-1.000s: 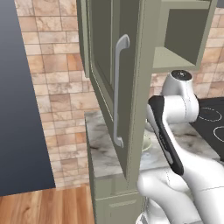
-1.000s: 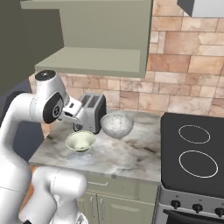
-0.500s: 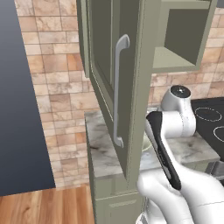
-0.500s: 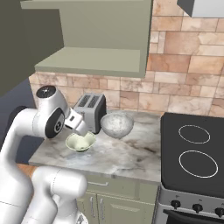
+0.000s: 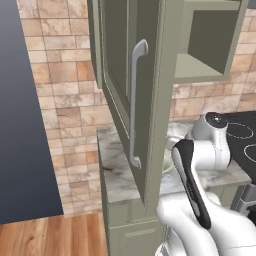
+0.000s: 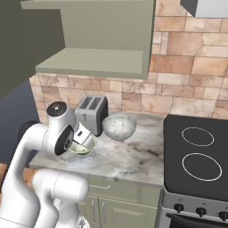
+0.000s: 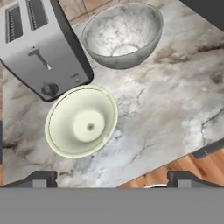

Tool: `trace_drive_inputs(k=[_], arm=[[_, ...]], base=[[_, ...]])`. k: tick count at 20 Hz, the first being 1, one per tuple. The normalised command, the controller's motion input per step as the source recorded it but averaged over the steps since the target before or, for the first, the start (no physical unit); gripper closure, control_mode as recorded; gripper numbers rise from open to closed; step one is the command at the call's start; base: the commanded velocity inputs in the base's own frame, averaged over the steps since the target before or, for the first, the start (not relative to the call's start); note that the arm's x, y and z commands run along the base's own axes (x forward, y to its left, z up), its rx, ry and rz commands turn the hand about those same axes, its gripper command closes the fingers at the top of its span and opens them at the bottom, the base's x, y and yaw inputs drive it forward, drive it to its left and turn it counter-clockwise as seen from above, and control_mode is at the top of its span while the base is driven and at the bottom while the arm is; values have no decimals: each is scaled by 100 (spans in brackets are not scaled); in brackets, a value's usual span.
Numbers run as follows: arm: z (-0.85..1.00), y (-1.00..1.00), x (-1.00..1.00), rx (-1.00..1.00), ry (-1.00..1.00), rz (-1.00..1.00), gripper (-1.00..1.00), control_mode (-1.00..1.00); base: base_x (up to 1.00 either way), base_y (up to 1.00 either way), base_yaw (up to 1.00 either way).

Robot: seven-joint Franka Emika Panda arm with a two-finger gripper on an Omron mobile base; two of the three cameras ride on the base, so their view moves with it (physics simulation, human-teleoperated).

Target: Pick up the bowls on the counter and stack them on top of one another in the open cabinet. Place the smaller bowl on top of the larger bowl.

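Both bowls sit on the marble surface [image 7: 175, 100]: the small pale cream-green bowl [image 7: 82, 121] and the wider grey-silver bowl [image 7: 122, 33]. The gripper [image 7: 111, 178] hangs spread wide above the small bowl, holding nothing. Nothing is stacked in the open grey-green cabinet [image 6: 95, 62] yet, so the whole task remains.

The white-and-grey veined marble countertop [image 7: 175, 100] looks polished. The wide grey-silver round bowl [image 7: 122, 35] has a mottled metallic sheen; the small cream-green round bowl [image 7: 82, 121] looks smooth, matt ceramic.

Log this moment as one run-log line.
gripper: open, above smaller bowl | larger bowl: on counter beside toaster | open cabinet: nothing stacked
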Motion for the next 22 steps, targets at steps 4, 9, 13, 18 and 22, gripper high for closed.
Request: trace_drive_inputs(k=[4, 9, 13, 18, 22], arm=[[-15, -13, 0, 6, 0, -6, -100, -100], [-13, -2, 0, 4, 0, -3, -100, -100], [-17, 0, 1, 1, 0, 0, -100, -100], [-28, 0, 8, 2, 0, 0, -100, -100], [-27, 0, 27, 2, 0, 0, -100, -100]], base=[[0, 0, 0], [0, 0, 0], [0, 0, 0], [0, 0, 0], [0, 0, 0]])
